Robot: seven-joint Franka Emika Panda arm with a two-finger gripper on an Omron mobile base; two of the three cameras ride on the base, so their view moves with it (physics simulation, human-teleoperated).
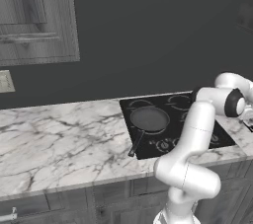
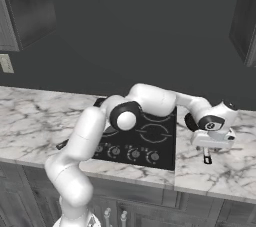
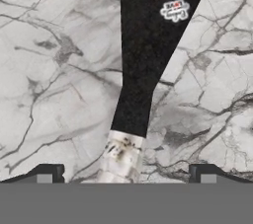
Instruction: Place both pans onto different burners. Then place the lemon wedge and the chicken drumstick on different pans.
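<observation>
Wider grey pan (image 1: 149, 119) sits on cooktop's (image 1: 170, 124) front-left burner, handle toward front; black pan's handle (image 3: 143, 65) lies on marble.

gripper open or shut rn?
Open. In the hand view the gripper has its two dark fingertips far apart at the bottom corners, straddling the black pan handle lying on the marble counter, not closed on it.

A dark wall (image 1: 148, 45) rises behind the white-veined marble counter (image 1: 59, 139), with grey cabinets (image 1: 34, 16) upper left.
</observation>
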